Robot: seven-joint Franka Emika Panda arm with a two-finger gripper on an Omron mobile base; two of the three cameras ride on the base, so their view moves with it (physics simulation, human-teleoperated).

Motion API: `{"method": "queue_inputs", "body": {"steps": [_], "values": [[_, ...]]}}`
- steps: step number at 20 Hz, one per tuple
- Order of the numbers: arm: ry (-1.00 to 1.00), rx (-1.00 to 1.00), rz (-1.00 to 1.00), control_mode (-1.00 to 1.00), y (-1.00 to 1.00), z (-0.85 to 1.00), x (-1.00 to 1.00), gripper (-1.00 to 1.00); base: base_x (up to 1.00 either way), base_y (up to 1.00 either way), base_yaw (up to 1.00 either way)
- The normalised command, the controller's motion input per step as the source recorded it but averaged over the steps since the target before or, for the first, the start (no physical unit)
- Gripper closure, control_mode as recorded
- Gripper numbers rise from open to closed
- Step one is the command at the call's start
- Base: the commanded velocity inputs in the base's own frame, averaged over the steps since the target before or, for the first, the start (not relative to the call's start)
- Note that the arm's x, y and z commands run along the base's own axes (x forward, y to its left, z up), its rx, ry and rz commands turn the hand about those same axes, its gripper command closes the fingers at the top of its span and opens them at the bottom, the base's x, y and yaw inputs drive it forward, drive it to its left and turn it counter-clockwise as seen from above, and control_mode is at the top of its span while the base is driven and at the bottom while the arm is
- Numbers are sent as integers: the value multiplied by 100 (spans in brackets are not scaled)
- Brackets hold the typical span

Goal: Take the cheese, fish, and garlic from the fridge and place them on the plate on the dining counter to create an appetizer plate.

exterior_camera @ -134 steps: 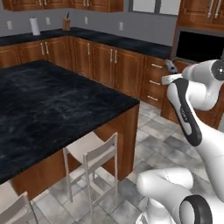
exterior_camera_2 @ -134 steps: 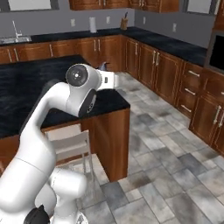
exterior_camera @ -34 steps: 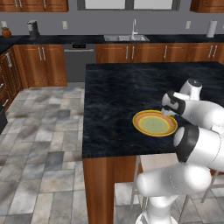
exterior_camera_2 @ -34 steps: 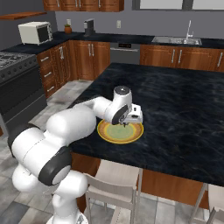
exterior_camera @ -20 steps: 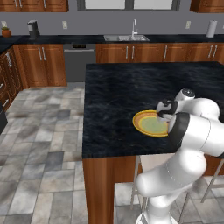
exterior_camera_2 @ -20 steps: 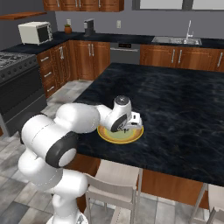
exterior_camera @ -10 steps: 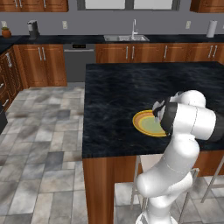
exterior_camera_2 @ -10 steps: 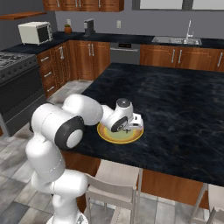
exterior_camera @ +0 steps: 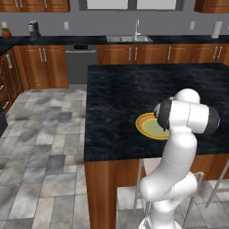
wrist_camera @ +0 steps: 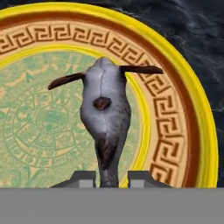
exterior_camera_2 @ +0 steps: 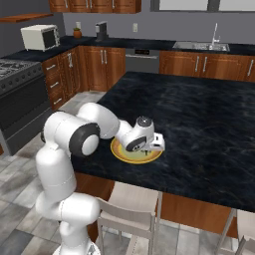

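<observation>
From my hand cam the gripper [wrist_camera: 112, 178] sits right at the tail end of the fish [wrist_camera: 106, 121], tips narrowly apart either side of the tail, but I honestly can't tell if they're pinching it. The fish is lying on the plate [wrist_camera: 183, 109], over its pale green centre near the rim. Plate's by the near edge of the dining counter [exterior_camera_2: 209, 119], sink [exterior_camera_2: 201, 46] on the wall counter behind.

surface: dining counter [exterior_camera: 120, 94], black marbled | on it: plate [exterior_camera: 144, 126]
</observation>
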Motion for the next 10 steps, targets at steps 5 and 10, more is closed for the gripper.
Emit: {"method": "queue_inputs", "body": {"steps": [5,10], "values": [[0,0,0,-100,0,5,-1,-100,0,0,0],[0,0,0,-100,0,47,-11,-100,0,0,0]]}}
